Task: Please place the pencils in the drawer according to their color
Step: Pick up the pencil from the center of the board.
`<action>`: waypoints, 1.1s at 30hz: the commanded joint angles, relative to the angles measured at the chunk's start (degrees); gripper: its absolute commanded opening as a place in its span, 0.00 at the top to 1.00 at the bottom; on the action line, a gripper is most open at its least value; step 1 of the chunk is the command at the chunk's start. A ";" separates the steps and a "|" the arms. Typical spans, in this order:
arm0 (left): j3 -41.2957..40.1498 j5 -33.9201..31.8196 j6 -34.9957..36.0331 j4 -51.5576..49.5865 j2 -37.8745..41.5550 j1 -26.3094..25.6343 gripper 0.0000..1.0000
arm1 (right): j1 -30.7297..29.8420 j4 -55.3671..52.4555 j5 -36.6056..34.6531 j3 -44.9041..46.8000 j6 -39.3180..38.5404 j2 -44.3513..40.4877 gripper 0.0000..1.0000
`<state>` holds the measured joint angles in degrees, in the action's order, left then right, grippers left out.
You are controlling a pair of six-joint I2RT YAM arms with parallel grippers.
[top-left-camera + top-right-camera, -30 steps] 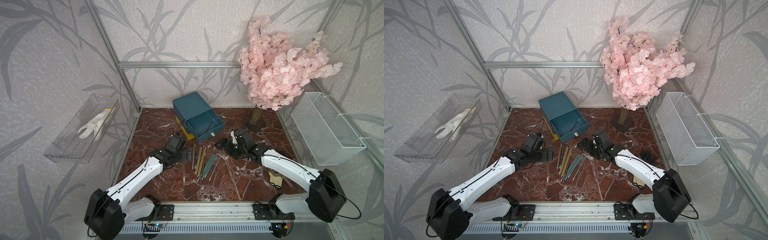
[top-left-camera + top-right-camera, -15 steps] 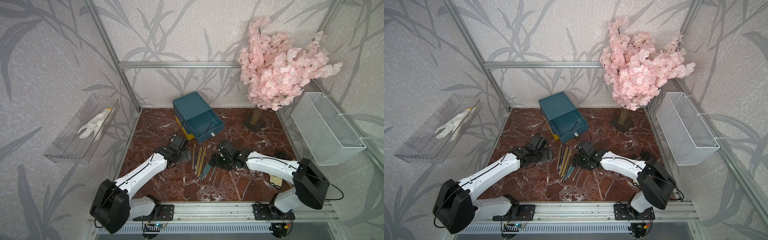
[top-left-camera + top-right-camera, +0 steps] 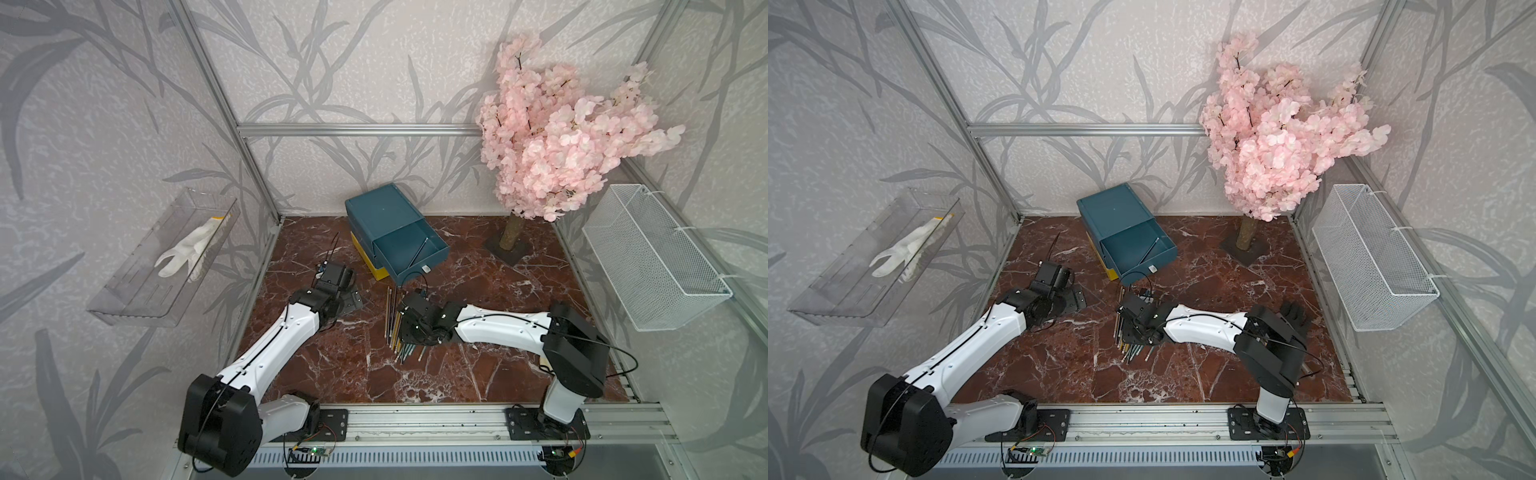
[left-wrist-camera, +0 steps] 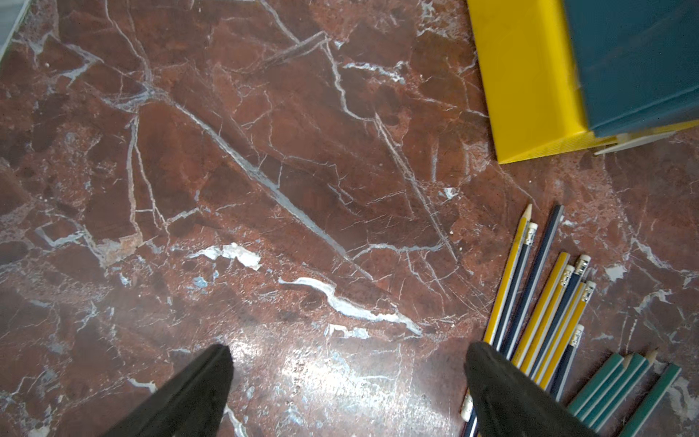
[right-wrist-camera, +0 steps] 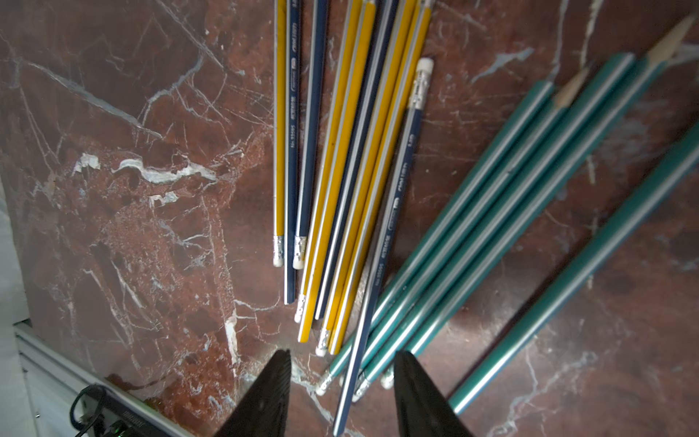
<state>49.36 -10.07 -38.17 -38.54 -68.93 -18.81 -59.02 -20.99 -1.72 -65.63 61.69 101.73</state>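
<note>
Our right gripper (image 5: 343, 353) hangs half-parted over the pencils (image 3: 391, 305), heaped at six o'clock from the drawer (image 3: 384, 210); our left gripper (image 4: 348, 348) gapes wide at the heap's nine o'clock. Shutting here, we judge, would catch a navy pencil (image 5: 382, 242) and teal pencils (image 5: 472, 227) together, mixing colours. Only the right wrist view shows that straddle; only top views show inside the open teal tier (image 3: 395, 249).
</note>
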 commanded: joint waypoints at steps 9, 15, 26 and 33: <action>-2.31 3.52 0.55 0.94 2.37 1.23 0.00 | -0.41 -2.89 -3.86 -3.91 1.90 5.12 0.66; -3.04 4.24 1.16 1.72 2.13 1.49 0.00 | -0.42 -3.83 -4.52 -5.47 1.51 7.54 0.70; -3.26 4.84 1.08 2.16 1.98 1.76 0.00 | -0.05 -4.39 -3.65 -6.01 1.32 10.13 0.76; -3.32 4.74 1.15 2.25 1.95 1.89 0.00 | 0.20 -3.93 -2.90 -5.50 1.38 10.50 0.86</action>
<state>46.46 -5.34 -37.52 -36.36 -67.66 -17.23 -59.02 -23.44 -4.51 -71.05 63.00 111.26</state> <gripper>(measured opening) 0.999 0.141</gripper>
